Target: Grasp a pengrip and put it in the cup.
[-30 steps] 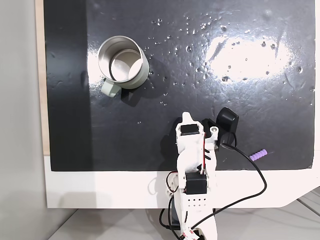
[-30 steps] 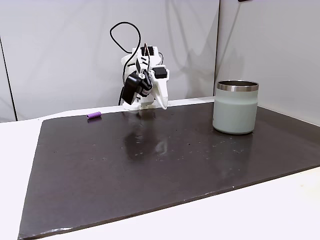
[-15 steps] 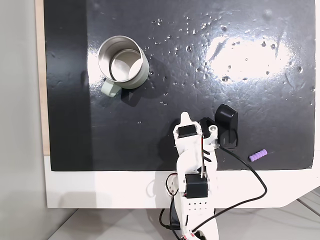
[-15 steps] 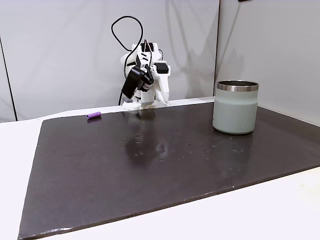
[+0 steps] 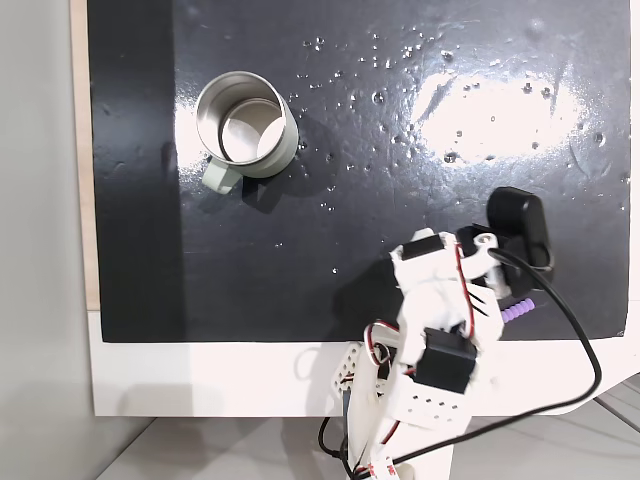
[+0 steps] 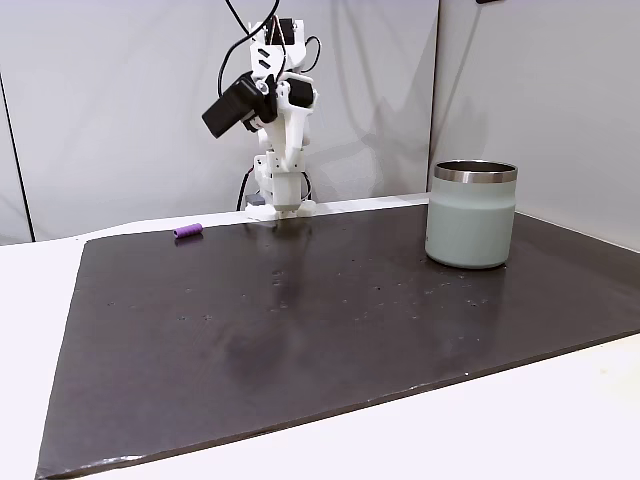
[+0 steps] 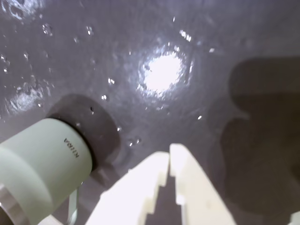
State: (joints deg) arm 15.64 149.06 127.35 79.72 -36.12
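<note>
Overhead, arm raised above the dark mat point(image 5: 330, 150), fingers point(image 7: 187, 187) closed and empty, pengrip point(image 6: 187, 231) lying near its base, cup point(image 5: 245, 125) upright, well apart.

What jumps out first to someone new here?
The white arm reared up high at the mat's back edge in a fixed view, its tool shut and empty in the wrist view. Then the grey-green cup standing alone on the shiny black mat, and the tiny purple pengrip far across from it.
</note>
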